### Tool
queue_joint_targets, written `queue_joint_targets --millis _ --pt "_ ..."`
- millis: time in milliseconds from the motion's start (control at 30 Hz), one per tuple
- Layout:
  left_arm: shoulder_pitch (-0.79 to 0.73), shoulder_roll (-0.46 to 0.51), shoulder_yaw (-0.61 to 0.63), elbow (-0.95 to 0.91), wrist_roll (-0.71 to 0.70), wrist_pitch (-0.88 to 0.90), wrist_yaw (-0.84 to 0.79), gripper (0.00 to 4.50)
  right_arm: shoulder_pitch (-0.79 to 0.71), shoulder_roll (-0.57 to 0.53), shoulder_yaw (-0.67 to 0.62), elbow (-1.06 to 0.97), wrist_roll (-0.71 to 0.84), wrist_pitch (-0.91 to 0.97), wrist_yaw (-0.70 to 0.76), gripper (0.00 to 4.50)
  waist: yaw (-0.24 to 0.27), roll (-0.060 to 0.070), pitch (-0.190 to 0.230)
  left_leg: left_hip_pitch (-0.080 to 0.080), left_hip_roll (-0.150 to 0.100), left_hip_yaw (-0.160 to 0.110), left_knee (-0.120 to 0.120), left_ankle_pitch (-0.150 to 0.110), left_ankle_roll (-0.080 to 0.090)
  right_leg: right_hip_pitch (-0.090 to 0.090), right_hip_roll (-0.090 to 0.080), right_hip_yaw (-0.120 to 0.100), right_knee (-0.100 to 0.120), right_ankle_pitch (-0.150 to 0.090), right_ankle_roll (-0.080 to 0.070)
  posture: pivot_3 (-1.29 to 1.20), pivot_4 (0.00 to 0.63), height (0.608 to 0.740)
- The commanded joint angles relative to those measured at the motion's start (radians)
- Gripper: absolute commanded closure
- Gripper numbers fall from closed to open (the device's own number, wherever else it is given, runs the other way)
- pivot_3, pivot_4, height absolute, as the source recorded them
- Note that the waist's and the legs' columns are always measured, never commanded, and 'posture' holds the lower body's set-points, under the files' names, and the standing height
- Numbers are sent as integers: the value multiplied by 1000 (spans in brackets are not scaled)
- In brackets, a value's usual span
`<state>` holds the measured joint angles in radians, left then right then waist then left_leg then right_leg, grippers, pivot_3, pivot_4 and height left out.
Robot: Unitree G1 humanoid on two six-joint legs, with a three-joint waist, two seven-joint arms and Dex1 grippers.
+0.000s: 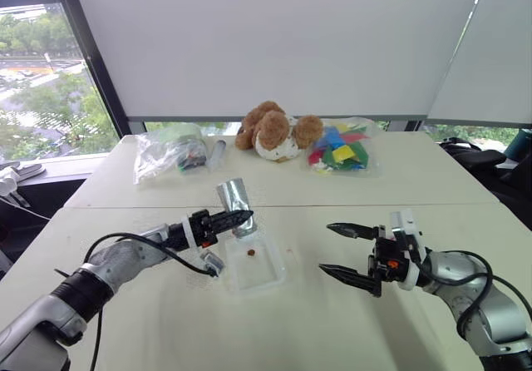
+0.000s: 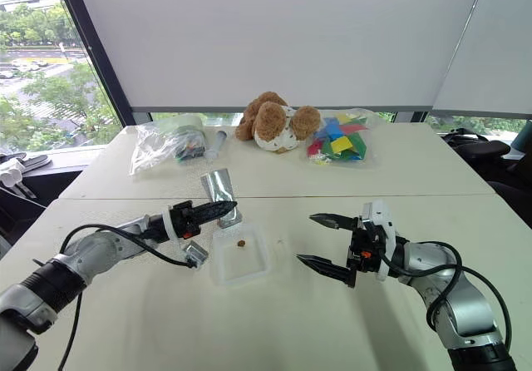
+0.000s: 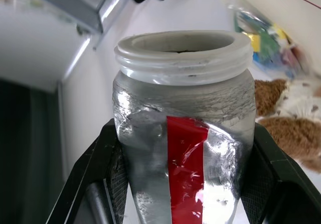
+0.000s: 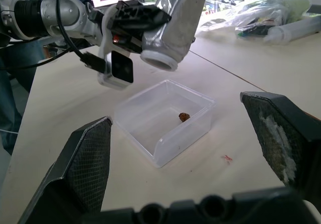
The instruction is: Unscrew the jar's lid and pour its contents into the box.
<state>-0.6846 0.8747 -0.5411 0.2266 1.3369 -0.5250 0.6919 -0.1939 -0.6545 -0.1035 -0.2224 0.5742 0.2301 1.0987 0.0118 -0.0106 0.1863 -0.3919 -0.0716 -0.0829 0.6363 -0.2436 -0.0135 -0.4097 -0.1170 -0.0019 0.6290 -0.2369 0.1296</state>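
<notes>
My left gripper (image 1: pixel 241 219) is shut on the jar (image 1: pixel 235 202), a silver-grey jar with a red stripe. The jar is uncapped and tipped, its open mouth (image 4: pixel 160 59) hanging over the far-left corner of the box (image 1: pixel 249 281). In the left wrist view black fingers (image 3: pixel 95 184) clamp the jar (image 3: pixel 185 133) on both sides. The box is a shallow clear tray on the table, and one small brown bit of the contents (image 1: pixel 250 253) lies in it. To the box's right my right gripper (image 1: pixel 341 250) hovers open and holds nothing. The lid is out of view.
At the table's far side lie a clear bag (image 1: pixel 170 150), a clear tube (image 1: pixel 218 152), a brown teddy bear (image 1: pixel 274 131) and a bag of coloured pieces (image 1: pixel 341 150). A tiny red speck (image 4: pixel 226 158) marks the table just right of the box.
</notes>
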Motion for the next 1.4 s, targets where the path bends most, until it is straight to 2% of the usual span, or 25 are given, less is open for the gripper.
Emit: queue_joint_targets --millis 33,67,100,133,200,333,367,567,733,833,967,1267,1333,1400 --pt "49 14 107 -39 -509 -160 -259 2297 -10 26 -14 -25 29 -35 12 23 -4 0 0 0 0 0 0 0 0 0 0 0 0 0 0 0 150 740" --pt "73 8 116 -44 -671 -150 -389 2297 -14 32 -15 -22 28 -43 19 23 -5 0 0 0 0 0 0 0 0 -1 0 0 0 0 0 0 150 740" --pt "149 -2 157 -126 -998 16 -620 2297 -25 43 -9 -13 19 -67 27 23 -7 0 0 0 0 0 0 0 0 -1 -1 0 0 0 0 0 150 740" --pt "202 -11 188 -188 -1226 145 -786 2297 -32 51 -5 -4 12 -86 34 23 -13 1 0 0 0 0 0 0 0 -1 -1 0 0 0 0 0 150 740" --pt "269 -52 316 -247 -1473 327 -897 2297 -52 75 3 21 3 -142 62 23 -22 1 0 0 0 1 1 0 0 -1 -2 1 1 0 -1 0 150 740" --pt "373 -104 511 -278 -1656 453 -963 2297 -88 112 18 79 -14 -233 107 23 -26 1 0 0 0 -1 3 0 0 0 0 0 1 0 -1 0 150 740" --pt "398 -113 553 -281 -1666 463 -965 2297 -98 121 21 93 -19 -252 111 23 -25 1 0 0 0 -1 3 0 0 0 0 0 1 0 -1 0 150 740" --pt "545 -238 821 -328 -1937 677 -970 2297 -141 167 39 151 -34 -323 126 23 -25 1 0 1 0 -1 3 0 0 1 0 1 1 0 -1 0 150 740" --pt "578 -316 959 -174 -1947 622 -998 2297 -179 210 66 189 -44 -343 123 23 -21 0 -1 1 0 -1 5 0 0 2 1 0 1 0 -1 0 150 740" --pt "554 -346 997 -44 -1865 521 -967 2297 -200 224 82 218 -57 -360 129 23 -20 0 -1 1 0 -1 5 0 0 2 1 0 1 0 -1 0 150 740" --pt "531 -366 973 57 -1773 422 -977 2297 -208 226 95 230 -61 -365 133 23 -18 -1 -1 1 0 -1 6 0 0 2 0 0 1 0 -1 0 150 740" --pt "541 -415 978 118 -1739 331 -1014 2297 -213 214 95 232 -62 -354 135 23 -21 -1 -1 1 0 -1 6 0 0 2 0 0 1 0 -1 0 150 740" --pt "544 -415 981 112 -1736 329 -1013 1271 -212 209 93 227 -62 -352 135 0 -21 -1 -1 1 0 -1 6 0 0 2 0 0 1 0 -1 0 150 740" --pt "549 -418 986 95 -1743 334 -1017 483 -210 203 91 218 -59 -347 134 0 -21 -1 -1 1 0 -1 6 0 0 2 0 0 1 0 -1 0 150 740"
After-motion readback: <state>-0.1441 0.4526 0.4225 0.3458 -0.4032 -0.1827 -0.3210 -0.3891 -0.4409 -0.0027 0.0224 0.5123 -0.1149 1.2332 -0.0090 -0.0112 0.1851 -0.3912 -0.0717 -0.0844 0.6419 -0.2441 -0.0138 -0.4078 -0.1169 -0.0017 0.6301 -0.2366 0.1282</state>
